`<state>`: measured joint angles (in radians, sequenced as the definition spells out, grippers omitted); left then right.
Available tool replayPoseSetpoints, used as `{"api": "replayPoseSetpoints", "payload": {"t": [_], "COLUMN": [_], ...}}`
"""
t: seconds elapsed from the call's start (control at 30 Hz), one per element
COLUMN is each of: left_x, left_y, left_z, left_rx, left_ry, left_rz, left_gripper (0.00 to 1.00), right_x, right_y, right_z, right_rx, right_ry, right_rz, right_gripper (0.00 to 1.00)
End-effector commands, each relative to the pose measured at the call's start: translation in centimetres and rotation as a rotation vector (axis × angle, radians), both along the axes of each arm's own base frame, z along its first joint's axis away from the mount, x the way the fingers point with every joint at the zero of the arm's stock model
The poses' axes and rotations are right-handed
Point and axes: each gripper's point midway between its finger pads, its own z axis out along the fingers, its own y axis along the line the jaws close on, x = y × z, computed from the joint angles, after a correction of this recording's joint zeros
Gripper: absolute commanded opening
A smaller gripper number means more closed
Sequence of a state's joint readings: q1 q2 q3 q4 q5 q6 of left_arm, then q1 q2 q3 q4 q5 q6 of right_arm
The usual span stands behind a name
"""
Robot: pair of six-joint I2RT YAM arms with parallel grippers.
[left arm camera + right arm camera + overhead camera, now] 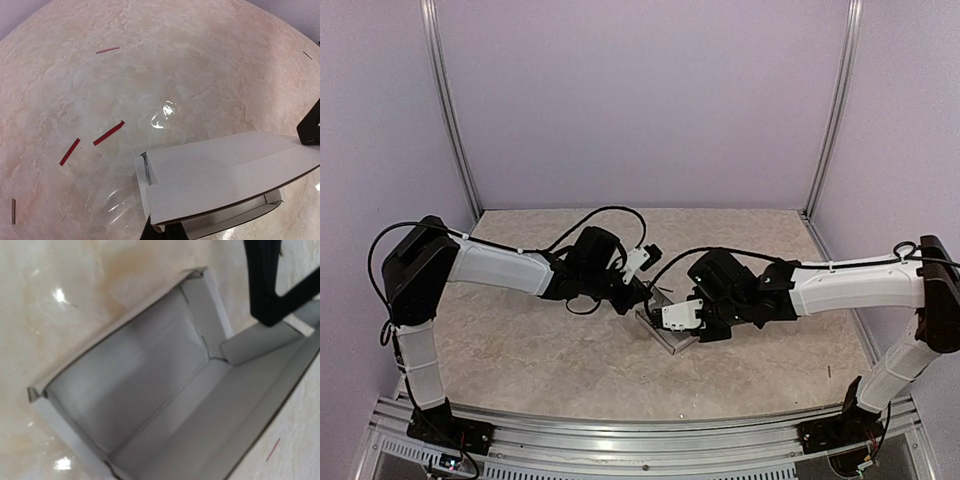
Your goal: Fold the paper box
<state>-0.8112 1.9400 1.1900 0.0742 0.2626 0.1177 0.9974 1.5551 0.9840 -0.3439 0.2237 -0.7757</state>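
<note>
Near the middle of the tabletop (520, 350), between the two arms, the paper box (672, 343) sits as a half-formed tray. The right wrist view looks into its open hollow: the side walls are up and a small tuck flap (255, 342) lies loose at the 2 o'clock corner. At the box's 10 o'clock the left end effector (642, 302) has its jaws together at the near corner of the broad lid panel (225, 170), which slopes over the tray without closing it. Whether card lies between those jaws I cannot tell. At the box's 1 o'clock the right end effector (672, 318) hovers by the tuck flap with one black finger (270, 285) showing, and I cannot tell whether its jaws are apart or pinching card. The step in hand looks like bringing the lid down. To do it well, I judge the right side should first press the tuck flap inward and steady the wall. The left should then swing the lid about its crease in a slow arc, without dragging the light tray over the glossy surface. Farther off, at the box's 9 to 10 o'clock in the left wrist view, thin red scraps (108, 133) lie well apart from it.
</note>
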Motion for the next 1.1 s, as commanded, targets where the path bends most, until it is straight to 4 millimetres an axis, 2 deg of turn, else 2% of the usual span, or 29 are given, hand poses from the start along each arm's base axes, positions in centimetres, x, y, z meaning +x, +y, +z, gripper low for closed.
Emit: {"api": "replayPoseSetpoints", "payload": {"t": [0.0, 0.13, 0.23, 0.4, 0.73, 1.07], "left_x": [-2.9, -3.2, -3.6, -4.3, -5.1, -5.0], "left_y": [-0.7, -0.8, -0.4, 0.7, 2.2, 3.4], "left_z": [-1.1, -0.6, -1.4, -3.0, -4.1, -4.5], "left_rx": [-0.004, -0.016, 0.002, 0.018, 0.024, 0.031], "left_ry": [0.058, 0.066, 0.078, 0.099, 0.113, 0.104], "left_rz": [-0.064, -0.071, -0.068, -0.049, -0.008, 0.026], "left_gripper": [0.00, 0.00, 0.00, 0.00, 0.00, 0.00], "right_x": [-0.1, 0.0, -0.5, -1.4, -2.4, -2.8], "right_y": [1.0, 1.2, 1.6, 2.1, 3.4, 3.3], "right_z": [-0.6, -0.4, -0.6, -1.9, -4.4, -6.3], "right_rx": [-0.004, -0.004, -0.011, -0.053, -0.121, -0.160], "right_ry": [-0.023, -0.028, -0.027, -0.041, -0.064, -0.037], "right_rz": [0.023, 0.021, 0.035, 0.066, 0.125, 0.147], "right_gripper": [0.31, 0.31, 0.31, 0.31, 0.32, 0.33]}}
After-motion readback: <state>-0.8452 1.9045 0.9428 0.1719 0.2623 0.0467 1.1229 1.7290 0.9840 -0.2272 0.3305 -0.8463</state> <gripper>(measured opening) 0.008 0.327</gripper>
